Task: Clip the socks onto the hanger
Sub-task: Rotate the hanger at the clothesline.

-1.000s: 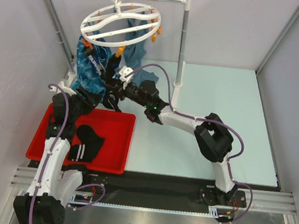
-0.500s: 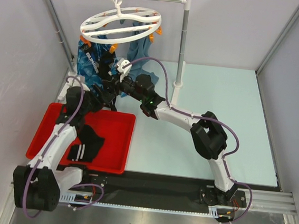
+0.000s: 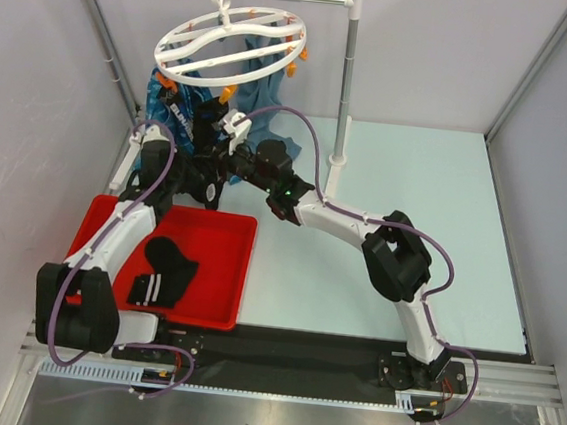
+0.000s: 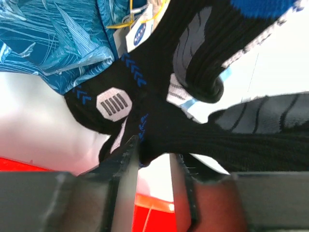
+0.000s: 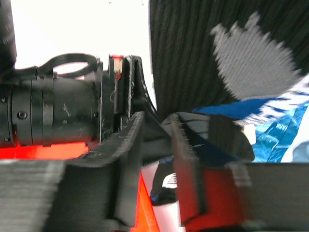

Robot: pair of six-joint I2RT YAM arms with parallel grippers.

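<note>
The white ring hanger [image 3: 230, 42] with orange clips [image 3: 228, 92] hangs by its hook from the rail. A black sock [image 3: 211, 125] with grey and blue marks is held below its near rim; it also shows in the left wrist view [image 4: 203, 140] and the right wrist view [image 5: 203, 58]. My left gripper [image 3: 197, 171] [image 4: 154, 150] is closing on its lower fold. My right gripper [image 3: 219, 156] [image 5: 157, 121] is opening beside the same sock. I cannot tell whether a clip holds the sock. More black socks [image 3: 162, 271] with white stripes lie in the red tray [image 3: 232, 228].
A blue patterned cloth [image 3: 168, 111] [image 4: 53, 38] and a teal cloth [image 3: 266, 80] hang from the ring. The grey rail stand [image 3: 349, 78] has posts at left and right. Walls close in on both sides.
My left arm has moved, so its gripper sits lower, below the right gripper. The right gripper and the sock have barely moved. The ring has swayed.
</note>
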